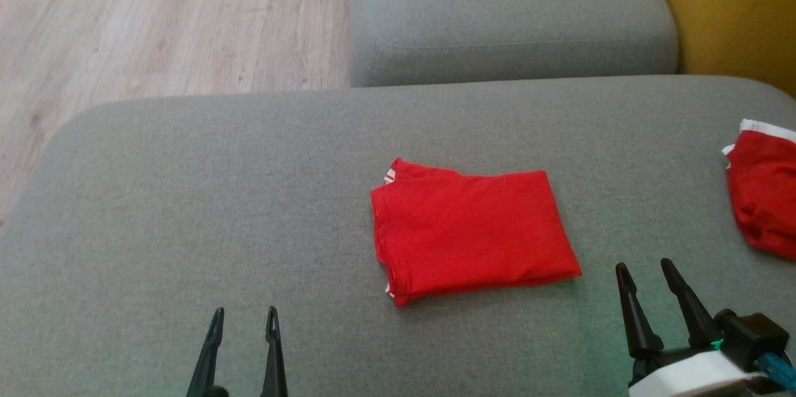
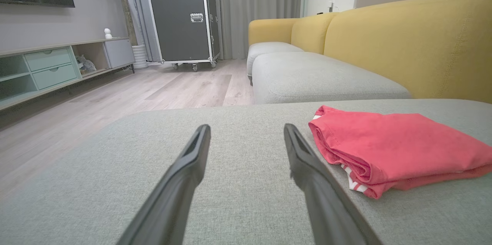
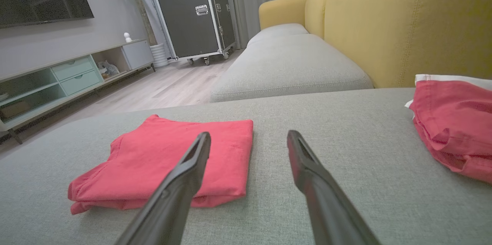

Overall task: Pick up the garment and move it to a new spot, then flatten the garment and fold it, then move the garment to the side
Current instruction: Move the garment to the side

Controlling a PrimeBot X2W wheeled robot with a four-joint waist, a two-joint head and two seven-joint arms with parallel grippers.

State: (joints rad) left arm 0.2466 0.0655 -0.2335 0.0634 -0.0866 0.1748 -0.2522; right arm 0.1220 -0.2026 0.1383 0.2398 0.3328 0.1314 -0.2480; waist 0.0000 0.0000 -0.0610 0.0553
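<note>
Both left gripper (image 1: 244, 313) and right gripper (image 1: 643, 265) are hanging wide open, empty; I'm planning to pinch every layer of the folded red garment (image 1: 469, 235).

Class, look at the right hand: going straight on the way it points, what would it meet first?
Probably nothing soon: the right hand points across the grey cushion, just beside the folded red garment. It might graze that garment's edge; depth is unclear.
</note>
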